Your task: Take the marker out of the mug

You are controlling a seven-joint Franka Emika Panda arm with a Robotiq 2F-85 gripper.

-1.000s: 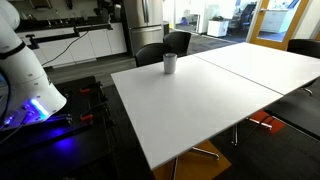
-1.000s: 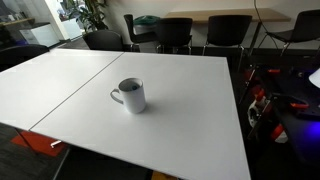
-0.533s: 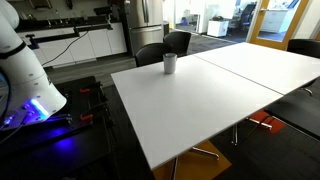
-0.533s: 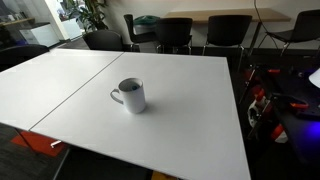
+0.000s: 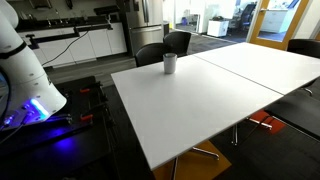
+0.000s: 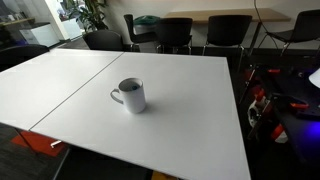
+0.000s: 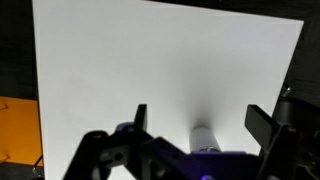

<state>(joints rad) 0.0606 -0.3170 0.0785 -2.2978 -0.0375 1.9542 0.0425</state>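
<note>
The mug (image 5: 170, 63) is a small light grey-white cup standing upright on the white table (image 5: 210, 100), near its far edge. It also shows in an exterior view (image 6: 130, 95) with its handle to the left and a dark inside. In the wrist view the mug (image 7: 203, 137) sits low in the middle, partly hidden by the gripper body. No marker can be made out in any view. My gripper (image 7: 200, 122) is open and empty, high above the table, with its jaws wide apart on either side of the mug. The gripper is at the top edge of one exterior view and outside the other.
The robot base (image 5: 28, 85) stands on a dark platform beside the table. Black chairs (image 6: 180, 32) line the table's far side, and another chair (image 5: 165, 48) stands behind the mug. A seam (image 6: 70, 90) joins two tabletops.
</note>
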